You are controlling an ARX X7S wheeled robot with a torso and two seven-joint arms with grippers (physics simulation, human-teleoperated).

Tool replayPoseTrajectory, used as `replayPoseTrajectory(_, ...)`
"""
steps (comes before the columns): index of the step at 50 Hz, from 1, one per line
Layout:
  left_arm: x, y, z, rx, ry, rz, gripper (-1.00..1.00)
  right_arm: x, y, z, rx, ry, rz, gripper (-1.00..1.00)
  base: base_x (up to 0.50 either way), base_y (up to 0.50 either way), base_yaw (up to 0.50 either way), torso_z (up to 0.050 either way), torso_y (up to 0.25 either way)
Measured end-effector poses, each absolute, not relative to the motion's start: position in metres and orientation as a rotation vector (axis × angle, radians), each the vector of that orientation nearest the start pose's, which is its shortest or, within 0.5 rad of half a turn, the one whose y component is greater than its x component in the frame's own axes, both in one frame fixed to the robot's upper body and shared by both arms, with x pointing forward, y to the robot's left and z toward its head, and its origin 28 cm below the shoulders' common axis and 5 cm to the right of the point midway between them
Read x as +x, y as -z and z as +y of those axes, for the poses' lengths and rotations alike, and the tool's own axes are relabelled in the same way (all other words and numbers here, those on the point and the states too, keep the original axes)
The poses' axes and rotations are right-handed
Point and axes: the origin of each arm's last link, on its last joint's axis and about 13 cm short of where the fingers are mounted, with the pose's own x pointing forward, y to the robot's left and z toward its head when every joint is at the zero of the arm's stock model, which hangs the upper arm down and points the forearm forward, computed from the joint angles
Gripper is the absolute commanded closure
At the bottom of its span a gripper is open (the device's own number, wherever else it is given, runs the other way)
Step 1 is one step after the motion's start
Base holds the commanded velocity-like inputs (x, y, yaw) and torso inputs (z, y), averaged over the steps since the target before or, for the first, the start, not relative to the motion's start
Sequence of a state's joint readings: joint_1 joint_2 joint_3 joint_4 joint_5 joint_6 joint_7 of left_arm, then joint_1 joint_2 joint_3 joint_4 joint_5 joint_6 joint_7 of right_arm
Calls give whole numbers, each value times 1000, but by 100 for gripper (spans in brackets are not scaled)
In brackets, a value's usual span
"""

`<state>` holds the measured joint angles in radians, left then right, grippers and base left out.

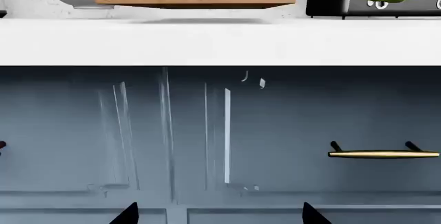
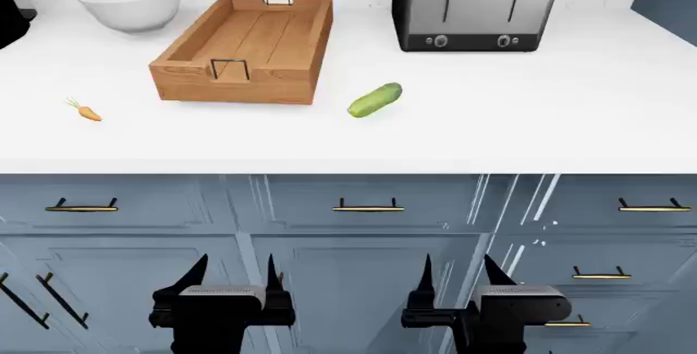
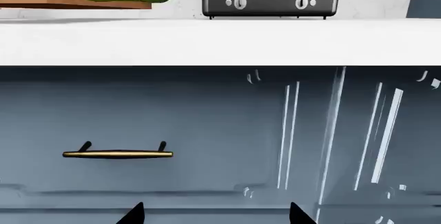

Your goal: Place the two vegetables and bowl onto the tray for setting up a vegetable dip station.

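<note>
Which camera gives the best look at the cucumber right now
The head view: the whole cucumber lies in full on the white counter, right of the tray. The right wrist view shows it from the side at the picture's edge; the left wrist view catches only its rounded end.

Head view: two matching black grippers, left gripper and right gripper, each a boxy matte-black body with a lighter grey, finely ribbed top panel. Each carries two slim black fingers tapering to sharp points (blade-like, slightly curved on the outer one). Small black side blocks flank each body. Wrist views: only the dark triangular fingertips show, likewise on the right. No cables, screws or markings discernible.
</note>
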<state>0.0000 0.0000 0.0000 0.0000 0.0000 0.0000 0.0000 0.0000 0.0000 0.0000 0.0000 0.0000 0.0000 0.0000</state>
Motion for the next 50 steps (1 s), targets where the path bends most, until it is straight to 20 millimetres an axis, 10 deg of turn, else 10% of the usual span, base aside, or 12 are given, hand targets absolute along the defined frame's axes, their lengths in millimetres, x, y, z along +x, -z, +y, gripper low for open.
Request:
replayPoseTrajectory(17,205,-43,216,30,166,-24,-100,203,-57,-111,-33,-204,-1,-100,0,0,0,16,95)
replayPoseTrajectory(50,228,-277,356,396,261,-62,-100,280,-321,-175,-337,-551,-104,-100,26,45,0,36,212)
